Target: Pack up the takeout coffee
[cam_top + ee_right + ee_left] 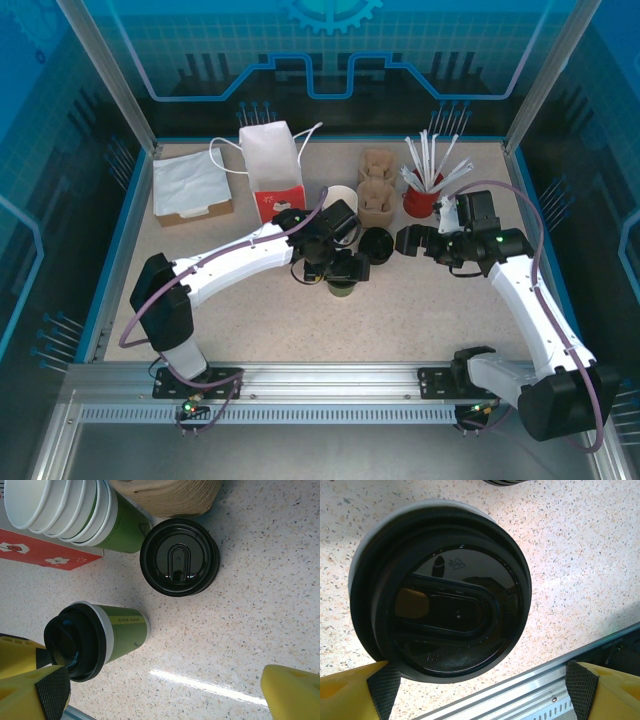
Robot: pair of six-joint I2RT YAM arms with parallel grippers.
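The left fingers [382, 692] stand wide and empty over the black lid [450, 615], which sits on the paper cup [125, 630] near the middle of the surface [560, 540]. The right fingers [50, 690], equally wide and empty, hover beside the cup. Lidding looks done; the next move calls for gripping the cup's sides and carrying it to the cardboard cup carrier [378, 195].

Table far side: napkin box [190, 185] 10 o'clock, white bag [270, 150] 11, cardboard carrier [377, 185] 12, red straw cup [421, 203] 1.
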